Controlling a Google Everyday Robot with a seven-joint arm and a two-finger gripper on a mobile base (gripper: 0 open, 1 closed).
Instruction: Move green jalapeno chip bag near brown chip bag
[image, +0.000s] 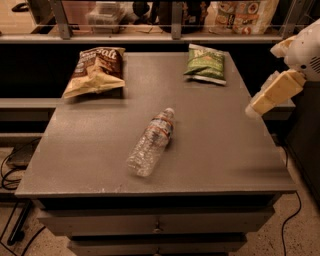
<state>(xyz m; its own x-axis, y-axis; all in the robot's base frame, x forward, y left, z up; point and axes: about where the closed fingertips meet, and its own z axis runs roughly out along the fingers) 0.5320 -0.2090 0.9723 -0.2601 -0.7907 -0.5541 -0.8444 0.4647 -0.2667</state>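
Probably light and soft, the crinkly green jalapeno chip bag (205, 63) lies at 1 o'clock on the gray desk (225, 145); pinch its middle. The larger brown chip bag (96, 70) lies at 11. The cream gripper (270, 95) hangs at 3 o'clock; I cannot tell its state.

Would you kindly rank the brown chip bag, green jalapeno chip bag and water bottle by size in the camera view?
1. brown chip bag
2. water bottle, nearer the camera, so unsure
3. green jalapeno chip bag
The gripper hangs at the table's right edge.
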